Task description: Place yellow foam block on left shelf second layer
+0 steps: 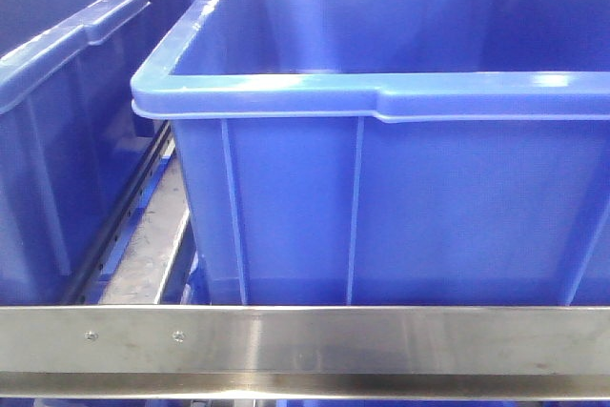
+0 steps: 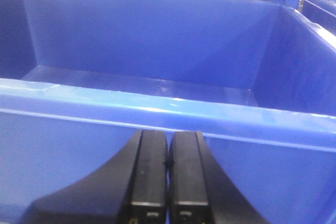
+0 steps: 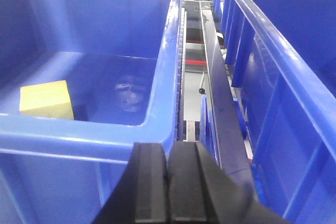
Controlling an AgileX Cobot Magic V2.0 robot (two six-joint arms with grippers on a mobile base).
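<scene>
The yellow foam block point(image 3: 47, 99) lies on the floor of a blue bin point(image 3: 94, 137), at its near left, seen only in the right wrist view. My right gripper point(image 3: 167, 153) is shut and empty, just outside the bin's near rim, to the right of the block. My left gripper point(image 2: 168, 139) is shut and empty, in front of the near wall of another blue bin point(image 2: 157, 108) whose floor is bare. Neither gripper shows in the front view.
The front view shows a large blue bin point(image 1: 381, 102) behind a steel shelf rail point(image 1: 305, 340), with a second bin point(image 1: 57, 73) to its left. A grey rail point(image 3: 218, 77) and a further blue bin point(image 3: 283, 66) stand right of the block's bin.
</scene>
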